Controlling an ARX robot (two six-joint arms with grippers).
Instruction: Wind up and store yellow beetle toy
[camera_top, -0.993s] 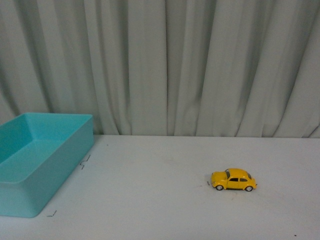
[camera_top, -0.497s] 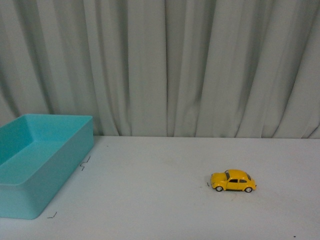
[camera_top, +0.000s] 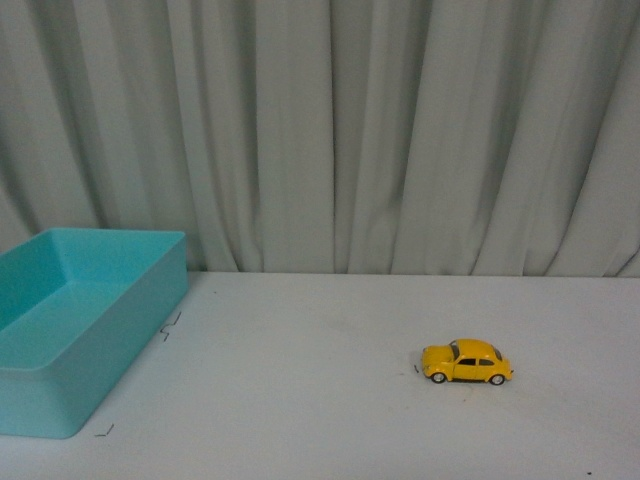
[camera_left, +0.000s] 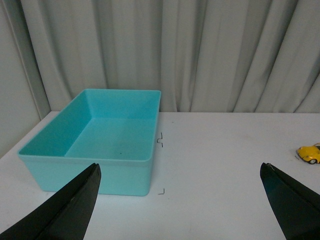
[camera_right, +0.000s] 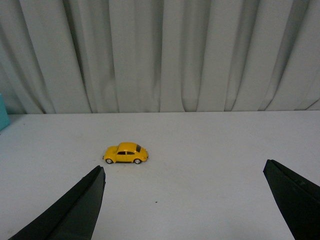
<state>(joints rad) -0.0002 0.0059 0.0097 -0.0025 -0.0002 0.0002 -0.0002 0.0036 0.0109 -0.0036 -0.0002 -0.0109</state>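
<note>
Toy under inspection: small glossy yellow beetle toy car (camera_top: 467, 362) with dark windows and silver-hubbed black wheels, standing upright on all its wheels on the white worktop (camera_top: 320, 400), in the right half of the front view and well apart from everything else. Its long axis runs left to right across the robot's line of sight, so one flank faces the robot. Which end is the nose is too small to settle with confidence. No winding key or knob can be made out. The right claw (camera_right: 184, 165) is spread wide and holds nothing. Its wrist view shows the toy (camera_right: 126, 154) ahead of it on the worktop, off its centreline toward one black finger but still just within the gap between the two. The left claw (camera_left: 180, 165) is likewise spread wide and empty, and its view catches the toy (camera_left: 310, 153) only at the far edge. Judgement: the right arm is the nearer and better placed, and closing across the narrow width of the toy would suit this lie. The open-topped teal plastic bin (camera_top: 120, 350), the likely store, sits at the left of the worktop, nothing visible inside, just ahead of the left claw. Pale pleated curtain (camera_top: 320, 130) closes the background.
</note>
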